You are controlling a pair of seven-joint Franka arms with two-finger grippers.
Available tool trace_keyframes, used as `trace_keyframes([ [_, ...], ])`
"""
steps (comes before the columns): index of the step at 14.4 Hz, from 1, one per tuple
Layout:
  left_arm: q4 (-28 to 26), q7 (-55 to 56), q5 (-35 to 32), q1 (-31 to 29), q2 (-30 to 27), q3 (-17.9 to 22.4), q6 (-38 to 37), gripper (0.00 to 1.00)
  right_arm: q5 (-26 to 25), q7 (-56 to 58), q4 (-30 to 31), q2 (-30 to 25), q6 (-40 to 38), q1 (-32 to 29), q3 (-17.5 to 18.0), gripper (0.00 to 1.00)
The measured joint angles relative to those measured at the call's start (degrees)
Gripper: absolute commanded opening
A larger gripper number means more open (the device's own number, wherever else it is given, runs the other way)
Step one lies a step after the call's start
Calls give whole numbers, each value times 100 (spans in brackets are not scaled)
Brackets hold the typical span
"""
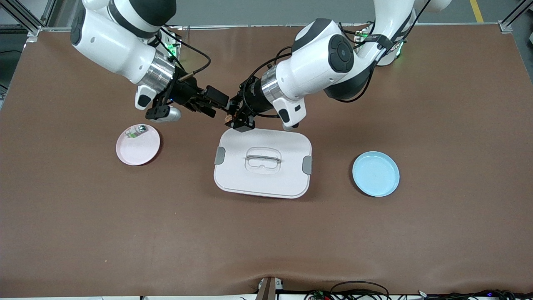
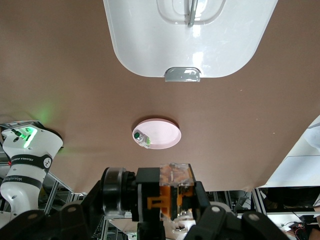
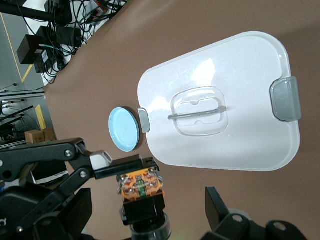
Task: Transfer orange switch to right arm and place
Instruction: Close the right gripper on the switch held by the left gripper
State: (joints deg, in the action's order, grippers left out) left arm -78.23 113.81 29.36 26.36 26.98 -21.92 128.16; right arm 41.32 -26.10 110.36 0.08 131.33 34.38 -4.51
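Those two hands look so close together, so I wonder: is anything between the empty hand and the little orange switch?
Nothing visible. The left hand holds the orange switch between the open right hand's fingers.

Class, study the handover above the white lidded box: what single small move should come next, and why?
Probably the right gripper should shut its jaws on the orange switch. The left gripper holds the switch in the air over the edge of the white lidded box, and the right gripper's open jaws stand on either side of it, not yet gripping. The left should let go only afterward.
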Motion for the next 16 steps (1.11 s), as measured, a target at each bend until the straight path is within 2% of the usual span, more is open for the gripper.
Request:
trace_keyframes([
  [3, 2, 1, 0, 31, 28, 0, 27, 0, 1, 12, 0, 46, -25, 17, 0, 100],
  [4, 2, 2, 0, 37, 32, 0, 30, 0, 2, 13, 0, 57, -29, 23, 0, 86],
  [7, 2, 2, 0, 60, 39, 0, 30, 0, 5, 14, -3, 70, -23, 38, 0, 37],
  [10, 2, 4, 0, 81, 39, 0, 30, 0, 3, 14, -8, 82, -25, 50, -1, 0],
  [15, 3, 4, 14, 72, 42, 4, 21, 0, 7, 126, -12, 90, -32, 52, -6, 0],
  [16, 4, 4, 14, 72, 42, 4, 21, 3, 7, 127, -14, 90, -32, 52, -6, 0],
])
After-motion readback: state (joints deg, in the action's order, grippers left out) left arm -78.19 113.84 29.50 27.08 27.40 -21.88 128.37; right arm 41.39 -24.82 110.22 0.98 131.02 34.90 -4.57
